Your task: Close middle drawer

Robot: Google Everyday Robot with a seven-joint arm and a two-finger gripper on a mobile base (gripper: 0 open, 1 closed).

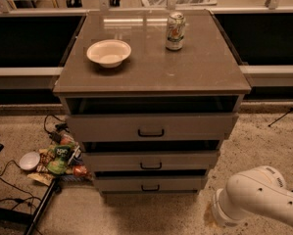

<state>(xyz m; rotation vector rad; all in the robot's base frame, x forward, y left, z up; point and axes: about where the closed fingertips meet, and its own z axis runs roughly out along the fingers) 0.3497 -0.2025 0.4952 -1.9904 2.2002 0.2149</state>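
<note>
The grey cabinet (151,77) has three drawers. The middle drawer (185,159) has a plain grey front and a small black handle (151,166). It stands partly out, with a dark gap above it. The top drawer (111,127) sticks out farther, and the bottom drawer (180,183) sits below. My white arm (256,195) comes in from the lower right. My gripper (210,218) is at its end, low over the floor, right of the bottom drawer and apart from all the fronts.
A white bowl (109,52) and a drink can (175,31) stand on the cabinet top. Snack bags (60,158), a small white bowl (29,160) and cables (9,180) lie on the floor to the left. A dark stand leg (43,204) crosses the lower left.
</note>
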